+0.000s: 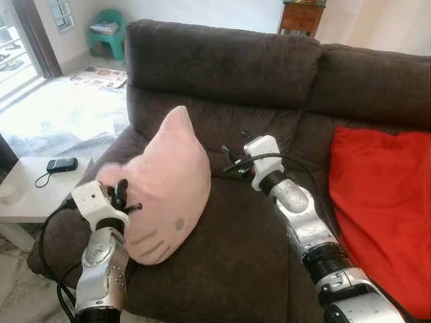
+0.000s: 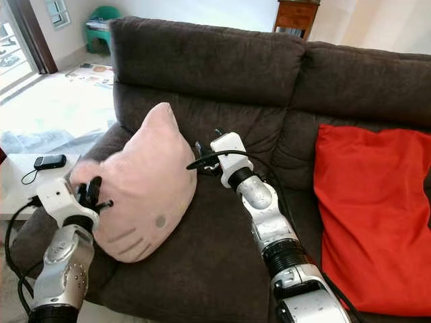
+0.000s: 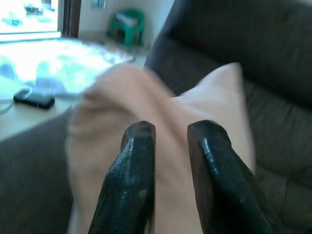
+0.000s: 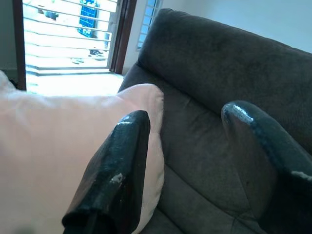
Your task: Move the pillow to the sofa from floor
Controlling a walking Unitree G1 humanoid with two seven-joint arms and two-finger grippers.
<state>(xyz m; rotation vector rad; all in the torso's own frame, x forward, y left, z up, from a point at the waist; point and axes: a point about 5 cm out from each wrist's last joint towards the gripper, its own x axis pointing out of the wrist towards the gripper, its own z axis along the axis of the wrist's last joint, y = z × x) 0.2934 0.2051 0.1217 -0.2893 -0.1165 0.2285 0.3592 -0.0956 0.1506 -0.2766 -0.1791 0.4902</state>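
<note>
Jaws of left gripper (image 3: 170,161) and right gripper (image 4: 190,161) both released beside pillow (image 1: 165,182); pillow leaned by sofa (image 1: 229,269) left arm, resting well on the seat.

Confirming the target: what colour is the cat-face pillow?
Pale pink pillow with grey whisker marks, clearest in the left eye view.

Pillow on the sofa, between my two tools.

I see the pillow (image 1: 161,185) on the sofa (image 1: 236,256) seat's left end, left tool (image 1: 122,195) at its left edge, right tool (image 1: 232,158) just right of it, a cushion (image 1: 380,208) far right, a surface (image 1: 27,192) left of the sofa.
</note>
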